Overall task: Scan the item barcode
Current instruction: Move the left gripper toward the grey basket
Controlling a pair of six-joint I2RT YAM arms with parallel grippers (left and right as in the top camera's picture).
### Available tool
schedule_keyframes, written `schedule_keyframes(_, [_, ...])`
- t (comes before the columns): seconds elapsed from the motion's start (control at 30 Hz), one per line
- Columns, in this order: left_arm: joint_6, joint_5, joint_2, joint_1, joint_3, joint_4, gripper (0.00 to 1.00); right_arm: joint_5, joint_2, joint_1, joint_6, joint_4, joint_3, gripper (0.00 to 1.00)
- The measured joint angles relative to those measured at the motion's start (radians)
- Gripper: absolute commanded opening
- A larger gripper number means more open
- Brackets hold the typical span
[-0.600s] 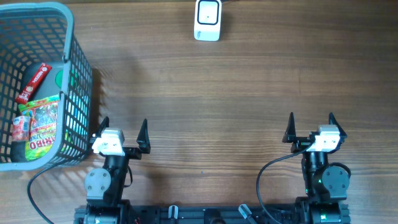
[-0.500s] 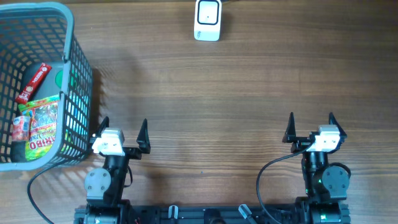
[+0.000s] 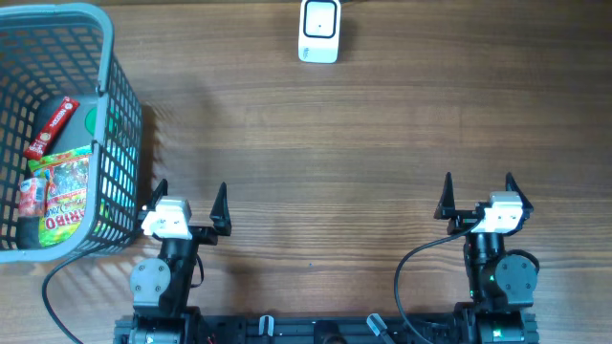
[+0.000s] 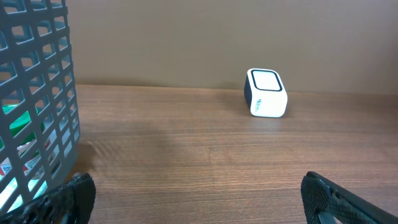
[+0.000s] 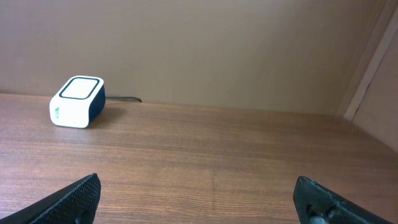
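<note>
My left gripper [image 3: 189, 197] hangs well above the near edge of the bench [image 3: 363, 143] with its two fingers spread wide and nothing between them; my right gripper [image 3: 478, 189] does the same on the other side, fingers far apart and empty. The things to scan lie inside the grey mesh basket [image 3: 107, 57], which stands at about 10 o'clock from my left gripper, its near corner just beside my left finger. Inside it, a sweets bag [image 3: 65, 196] with a colourful print lies at roughly 9 o'clock from that gripper, behind the basket wall, and a red bar [image 3: 53, 126] lies farther back at about 10 o'clock, slanted. Something green lies to the right of the red bar, but I cannot tell what it is. Neither gripper touches the basket's contents. The scanner [image 3: 319, 29], a small white box with a dark-rimmed window on top, stands at the far edge of the bench, about 1 o'clock from my left gripper and 11 o'clock from my right gripper, well apart from both and from the basket.
</note>
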Motion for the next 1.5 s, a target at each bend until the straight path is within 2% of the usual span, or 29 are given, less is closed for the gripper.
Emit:
schedule_keyframes(0.87, [0.0, 0.012, 0.0, 0.0, 0.0, 0.004, 1.0, 0.0, 0.0, 0.0, 0.0, 0.0, 0.0, 1.0])
schedule_keyframes(1.1, [-0.215, 0.093, 0.0, 0.0, 0.001, -0.001, 1.0, 0.0, 0.0, 0.0, 0.0, 0.0, 0.0, 1.0])
schedule_keyframes(1.2, [-0.238, 0.129, 0.002, 0.0, 0.043, -0.075, 1.0, 0.0, 0.0, 0.0, 0.0, 0.0, 0.0, 1.0])
schedule_keyframes(1.33, [-0.25, 0.146, 0.023, 0.0, 0.188, -0.217, 1.0, 0.0, 0.0, 0.0, 0.0, 0.0, 0.0, 1.0])
schedule_keyframes(1.5, [-0.241, 0.138, 0.155, 0.0, 0.35, -0.36, 1.0, 0.0, 0.002, 0.0, 0.0, 0.0, 0.0, 1.0])
